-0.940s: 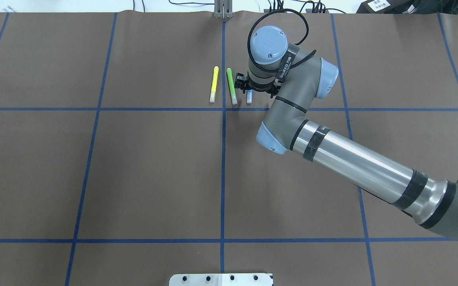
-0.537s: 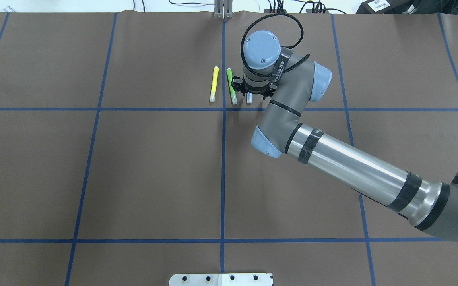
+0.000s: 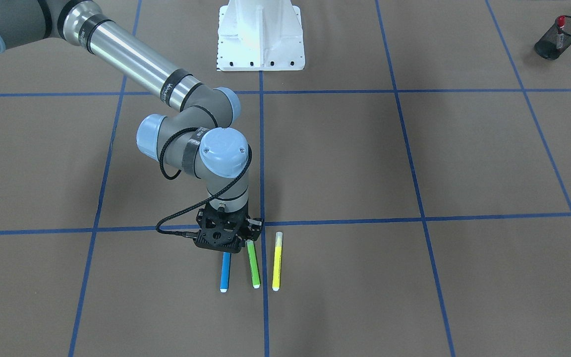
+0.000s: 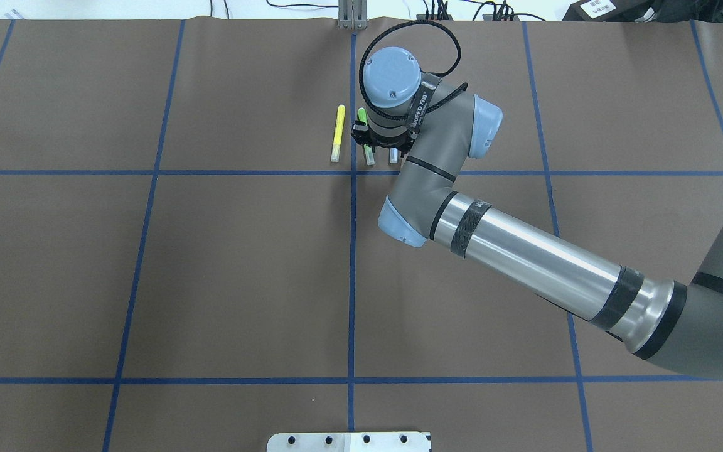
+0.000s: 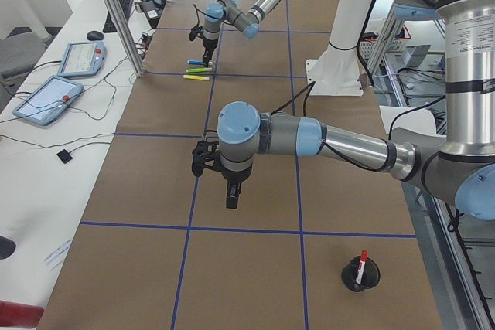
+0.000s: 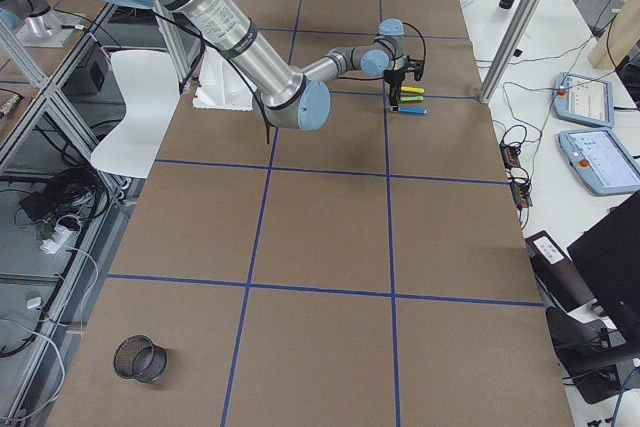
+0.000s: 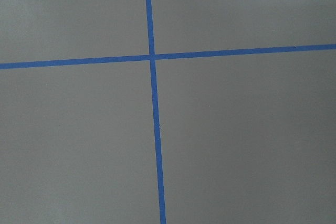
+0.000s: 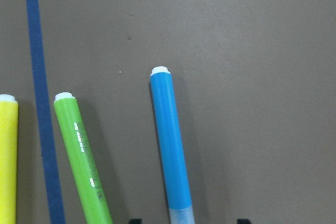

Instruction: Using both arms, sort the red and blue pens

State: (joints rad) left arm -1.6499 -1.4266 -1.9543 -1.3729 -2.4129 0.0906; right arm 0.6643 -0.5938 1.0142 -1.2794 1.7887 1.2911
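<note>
The blue pen (image 8: 172, 150) lies flat on the brown mat, also seen as the blue pen (image 3: 225, 271), with only its pale end (image 4: 393, 157) showing from overhead. My right gripper (image 8: 189, 221) hangs open just above its cap end, one black fingertip (image 8: 135, 220) on either side; from the front the right gripper (image 3: 222, 244) hides the pen's upper part. The red pen (image 3: 559, 22) stands in a black mesh cup (image 3: 553, 44). My left gripper (image 5: 231, 195) hovers over bare mat, and I cannot tell whether it is open or shut.
A green marker (image 3: 253, 265) lies close beside the blue pen, with a yellow marker (image 3: 276, 263) just beyond it. A second black mesh cup (image 6: 140, 358) stands near the table's right end. The white pedestal (image 3: 259, 34) stands at the robot's side.
My right arm has swung leftward in the overhead view, carrying the gripper over the blue pen and closer to the green marker. The pens have not moved.
</note>
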